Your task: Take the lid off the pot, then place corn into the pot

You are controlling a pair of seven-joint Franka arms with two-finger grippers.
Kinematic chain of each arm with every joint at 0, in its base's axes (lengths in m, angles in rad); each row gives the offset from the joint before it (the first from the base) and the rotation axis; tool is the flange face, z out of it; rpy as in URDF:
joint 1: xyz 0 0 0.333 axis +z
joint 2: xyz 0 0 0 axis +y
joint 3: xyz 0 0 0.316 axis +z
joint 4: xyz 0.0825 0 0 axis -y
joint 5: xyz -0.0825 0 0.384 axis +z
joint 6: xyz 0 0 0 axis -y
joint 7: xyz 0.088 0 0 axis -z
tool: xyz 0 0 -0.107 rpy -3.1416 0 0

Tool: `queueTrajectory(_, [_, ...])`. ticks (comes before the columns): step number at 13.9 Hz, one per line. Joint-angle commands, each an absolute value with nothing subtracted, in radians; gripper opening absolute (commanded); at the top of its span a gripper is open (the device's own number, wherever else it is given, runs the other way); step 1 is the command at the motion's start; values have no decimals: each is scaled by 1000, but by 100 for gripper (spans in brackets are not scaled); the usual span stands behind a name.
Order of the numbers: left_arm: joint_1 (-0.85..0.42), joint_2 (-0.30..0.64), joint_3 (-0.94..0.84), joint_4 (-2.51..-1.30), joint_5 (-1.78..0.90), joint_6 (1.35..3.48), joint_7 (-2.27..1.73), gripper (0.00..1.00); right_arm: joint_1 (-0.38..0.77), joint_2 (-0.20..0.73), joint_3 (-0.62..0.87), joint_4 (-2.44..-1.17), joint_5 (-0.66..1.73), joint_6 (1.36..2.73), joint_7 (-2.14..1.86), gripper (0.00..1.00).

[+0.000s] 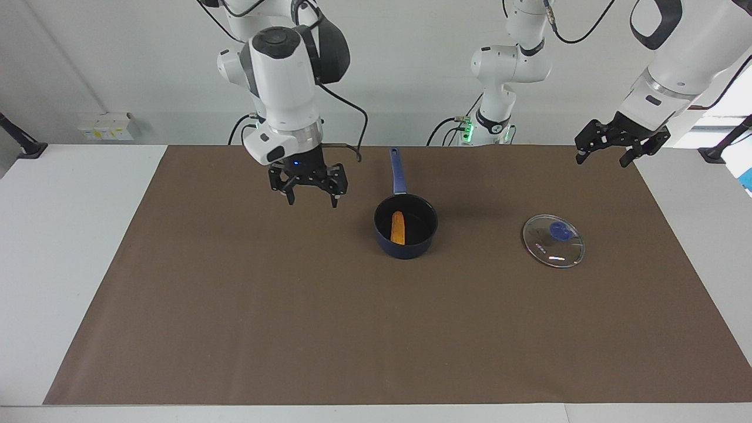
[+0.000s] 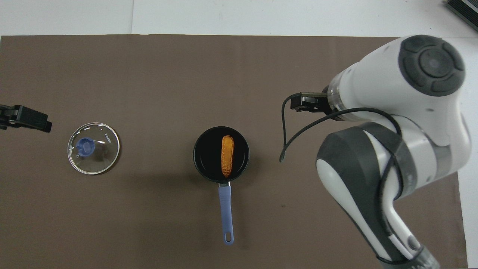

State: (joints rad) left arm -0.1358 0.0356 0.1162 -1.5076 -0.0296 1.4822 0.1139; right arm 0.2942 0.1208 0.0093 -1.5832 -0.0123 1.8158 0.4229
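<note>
The dark blue pot [image 1: 405,249] stands in the middle of the brown mat with its handle [image 1: 398,170] pointing toward the robots. The corn [image 1: 398,228] lies inside it and also shows in the overhead view [image 2: 227,156] within the pot [image 2: 203,149]. The glass lid [image 1: 553,241] with the blue knob lies flat on the mat toward the left arm's end, apart from the pot; it also shows in the overhead view [image 2: 93,148]. My right gripper [image 1: 312,202] is open and empty, above the mat beside the pot. My left gripper [image 1: 601,161] is open and empty, raised near the mat's edge.
The brown mat [image 1: 235,329] covers most of the white table [image 1: 59,247]. The right arm's big white body [image 2: 403,123] hides part of the mat in the overhead view. A loose black cable [image 2: 285,130] hangs from the right wrist.
</note>
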Motion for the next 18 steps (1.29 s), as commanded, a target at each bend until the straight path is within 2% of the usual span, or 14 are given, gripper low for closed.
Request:
queueTrajectory(1, [-124,29,109,-1505,-17,1466,123,100,201,37,21,-1592,5,1720,295,100])
queueTrajectory(4, [-124,29,109,-1505,-17,1466,123,100,135,-17,18,-1585,8,1645,209,100])
queueTrajectory(9, [-124,29,109,-1505,-17,1466,123,100,32,-41,18,-1471,3,1471,141,100])
queueTrajectory(11, [-124,29,109,-1505,-17,1466,123,100,2,-67,9,-1456,8,1450,141,100])
queueTrajectory(18, [-124,29,109,-1505,-17,1466,123,100,-9,-130,-52,-1563,-1,1460,17,100])
